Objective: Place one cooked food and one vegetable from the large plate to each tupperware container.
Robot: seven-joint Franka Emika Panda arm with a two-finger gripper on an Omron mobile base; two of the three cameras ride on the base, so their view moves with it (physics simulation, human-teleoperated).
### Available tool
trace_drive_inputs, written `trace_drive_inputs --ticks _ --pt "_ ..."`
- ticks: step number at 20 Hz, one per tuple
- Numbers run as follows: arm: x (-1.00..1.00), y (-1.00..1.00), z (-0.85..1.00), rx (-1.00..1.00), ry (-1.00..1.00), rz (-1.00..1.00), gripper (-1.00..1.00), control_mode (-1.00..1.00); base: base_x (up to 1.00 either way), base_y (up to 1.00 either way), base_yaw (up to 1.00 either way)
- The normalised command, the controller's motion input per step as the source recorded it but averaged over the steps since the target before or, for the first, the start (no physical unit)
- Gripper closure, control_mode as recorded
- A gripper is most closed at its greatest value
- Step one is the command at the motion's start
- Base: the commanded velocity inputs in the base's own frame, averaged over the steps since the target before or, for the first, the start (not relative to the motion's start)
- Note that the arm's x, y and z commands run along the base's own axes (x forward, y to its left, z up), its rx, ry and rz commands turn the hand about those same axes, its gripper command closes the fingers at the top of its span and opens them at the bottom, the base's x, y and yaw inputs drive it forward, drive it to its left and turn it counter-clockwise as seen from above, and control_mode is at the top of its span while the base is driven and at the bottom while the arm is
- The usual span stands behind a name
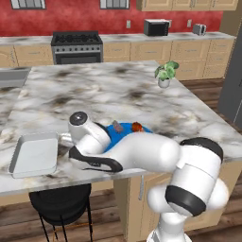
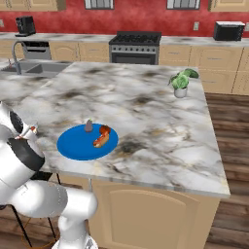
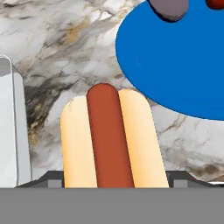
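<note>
A rendered kitchen island with a marble countertop [image 2: 146,107]; a white robot arm reaches low across its near edge. The large plate [image 2: 78,145], round and bright blue, sits close to that near edge; on it lie a hot dog [image 2: 101,137] and, just beside it, a small grey-purple vegetable [image 2: 88,126]. A light grey tupperware container [image 1: 34,153] rests at the near edge further to the robot's left, and looks bare inside. In the hand view a second hot dog [image 3: 113,140], sausage between two pale bun halves, rises from between the finger tips of the gripper [image 3: 113,183], above bare marble between the plate's rim and the container's raised wall [image 3: 15,127]; the gripper appears clenched on this hot dog, though the finger pads are hidden behind it. The step in hand seems to be carrying the cooked food to the container; done well, that means clearing the raised rim first, centring over the tray floor, lowering close, and only then letting go. A potted plant [image 2: 181,82] stands by the far right corner.
</note>
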Motion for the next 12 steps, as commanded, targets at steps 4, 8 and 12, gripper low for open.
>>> trace_drive_inputs --ticks 4,8,12 --pt "0.09 0.94 0.11 0.1 0.01 -0.17 1.0 -1.0 0.0 0.0 0.0" --pt "0.2 0.82 0.18 0.04 0.0 -0.01 1.0 -1.0 0.0 0.0 0.0" --pt "0.39 0.59 0.02 0.0 0.0 0.0 1.0 -1.0 0.0 0.0 0.0"
